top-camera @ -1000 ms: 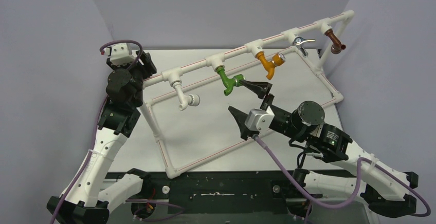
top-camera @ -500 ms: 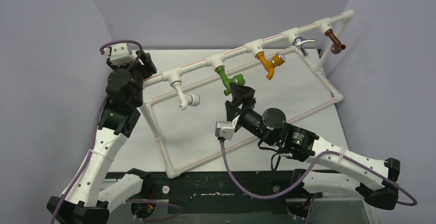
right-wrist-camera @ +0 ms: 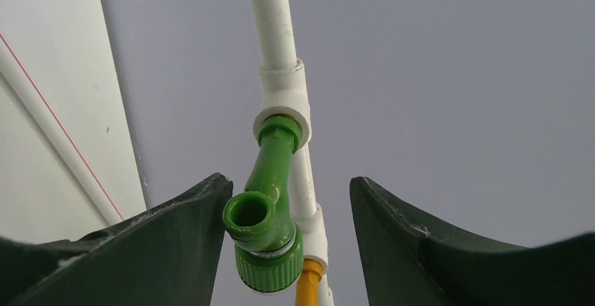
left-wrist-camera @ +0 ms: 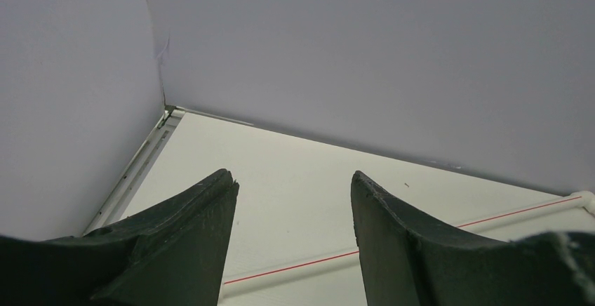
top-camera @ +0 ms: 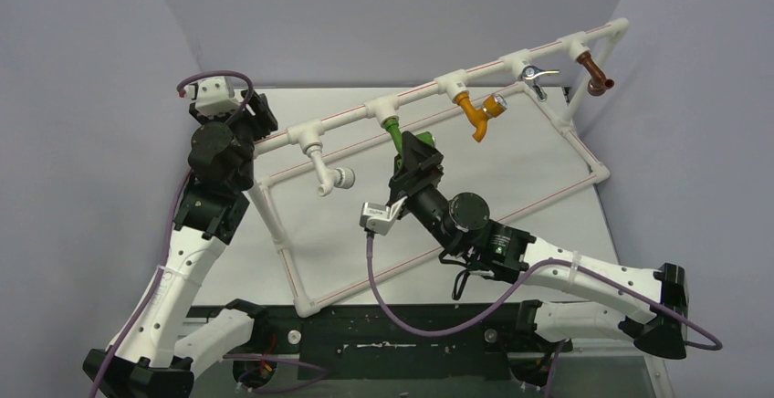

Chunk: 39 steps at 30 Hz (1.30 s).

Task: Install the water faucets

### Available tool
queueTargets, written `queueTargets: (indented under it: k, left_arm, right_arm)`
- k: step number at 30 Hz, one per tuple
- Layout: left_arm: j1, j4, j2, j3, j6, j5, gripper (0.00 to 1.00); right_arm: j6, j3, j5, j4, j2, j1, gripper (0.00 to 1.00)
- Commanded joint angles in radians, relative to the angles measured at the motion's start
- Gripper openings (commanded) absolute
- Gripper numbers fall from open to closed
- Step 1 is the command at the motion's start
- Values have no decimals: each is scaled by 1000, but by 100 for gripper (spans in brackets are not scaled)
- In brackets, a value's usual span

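The green tap (top-camera: 393, 130) hangs from a tee on the white pipe rail (top-camera: 347, 118), its stem screwed into the fitting. In the right wrist view the green tap (right-wrist-camera: 269, 211) shows its open spout and ribbed knob. My right gripper (top-camera: 416, 153) (right-wrist-camera: 289, 180) is open, with the tap between its fingers, close against the left finger and well apart from the right one. Its knob is in view. My left gripper (top-camera: 262, 113) (left-wrist-camera: 291, 176) is open and empty at the far left end of the rail.
On the same rail hang a white tap with a silvery knob (top-camera: 329, 176), an orange-yellow tap (top-camera: 478, 111), a chrome tap (top-camera: 535, 75) and a brown tap (top-camera: 597, 74). The white pipe frame (top-camera: 283, 243) lies on the table. Grey walls enclose the back and sides.
My right arm has swung left and forward and turned its wrist. Its open fingers went from beside the green tap to around it. The left arm has not moved.
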<state>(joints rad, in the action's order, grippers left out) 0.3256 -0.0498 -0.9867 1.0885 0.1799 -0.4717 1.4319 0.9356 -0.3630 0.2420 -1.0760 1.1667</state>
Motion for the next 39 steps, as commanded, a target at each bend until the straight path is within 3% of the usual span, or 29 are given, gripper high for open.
queueTargets:
  k: [1,10,15,20,29,39]
  left_arm:
    - [15,-248,-30,-60,-25,28,58]
    - [15,-249,-30,-60,-25,28,58]
    - [15,-248,-32,-60,-25,29,58]
    - [15,-249,-32,-60,-25,28,58]
    - [15,-250,-33,-59,-25,28,58]
    - [15,-249,-27,-59,-24,29,58]
  right_arm:
    - [36,-6,-68,109,-11,3,62]
    - [39,-11,-87,128,-40,-12,45]
    - [45,-12,-114,151,-54,-17,27]
    - [-8,-8,-133,185,-56,-18,0]
    - [-374,15,-104,242,-37,-11,0]
    - [-853,50,-176,316,-51,-6,0]
